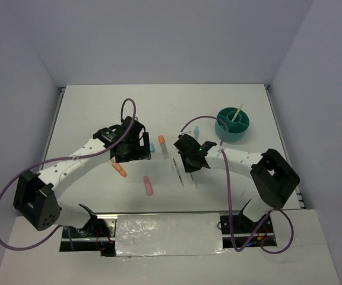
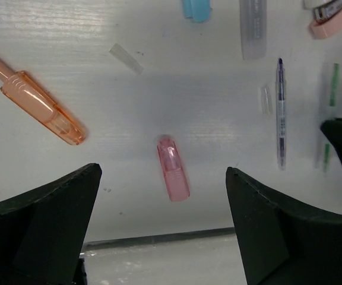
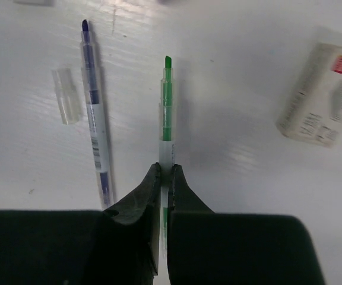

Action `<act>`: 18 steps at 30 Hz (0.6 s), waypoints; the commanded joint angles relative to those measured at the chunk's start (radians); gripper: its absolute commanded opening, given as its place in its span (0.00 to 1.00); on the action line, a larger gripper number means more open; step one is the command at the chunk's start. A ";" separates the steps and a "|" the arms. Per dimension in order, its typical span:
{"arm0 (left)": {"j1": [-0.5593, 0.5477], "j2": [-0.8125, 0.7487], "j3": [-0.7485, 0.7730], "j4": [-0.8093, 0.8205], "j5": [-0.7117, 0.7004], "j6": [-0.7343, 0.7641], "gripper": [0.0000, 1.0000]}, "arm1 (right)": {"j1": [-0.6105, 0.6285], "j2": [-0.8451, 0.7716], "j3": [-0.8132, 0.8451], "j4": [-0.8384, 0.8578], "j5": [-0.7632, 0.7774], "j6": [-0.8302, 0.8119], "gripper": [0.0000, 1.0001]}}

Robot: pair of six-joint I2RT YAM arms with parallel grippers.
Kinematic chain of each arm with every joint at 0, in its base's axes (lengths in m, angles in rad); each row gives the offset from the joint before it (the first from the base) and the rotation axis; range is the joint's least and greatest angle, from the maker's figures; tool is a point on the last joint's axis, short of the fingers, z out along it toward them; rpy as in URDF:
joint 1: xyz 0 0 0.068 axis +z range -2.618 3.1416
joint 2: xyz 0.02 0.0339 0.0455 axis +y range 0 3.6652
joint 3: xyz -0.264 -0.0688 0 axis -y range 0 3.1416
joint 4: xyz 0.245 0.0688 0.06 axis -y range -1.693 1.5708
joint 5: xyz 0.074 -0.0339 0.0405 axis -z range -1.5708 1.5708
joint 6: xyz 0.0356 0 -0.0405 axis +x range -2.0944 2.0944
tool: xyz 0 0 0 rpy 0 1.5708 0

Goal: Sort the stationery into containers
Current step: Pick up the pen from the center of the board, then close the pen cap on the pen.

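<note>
My right gripper (image 3: 165, 169) is shut on a thin green pen (image 3: 167, 101), whose tip points away from the jaws, close over the white table. Beside it lie a clear pen with purple ink (image 3: 95, 119) and a loose clear cap (image 3: 66, 95). My left gripper (image 2: 162, 171) stands wide open above the table, with a pink highlighter (image 2: 173, 168) lying below the gap between its fingers. An orange highlighter (image 2: 40, 107) lies to its left. The round teal organiser (image 1: 233, 124) sits at the back right with a yellow pen (image 1: 236, 113) standing in it.
A white eraser in a printed sleeve (image 3: 320, 110) lies right of the green pen. A blue cap (image 2: 196, 9), a clear tube (image 2: 253, 29) and a pink item (image 2: 331, 18) lie further out. White walls enclose the table on three sides.
</note>
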 commanded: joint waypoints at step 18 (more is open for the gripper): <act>-0.073 0.345 0.228 -0.029 -0.101 -0.093 0.80 | -0.019 -0.430 0.141 -0.315 0.141 0.004 0.00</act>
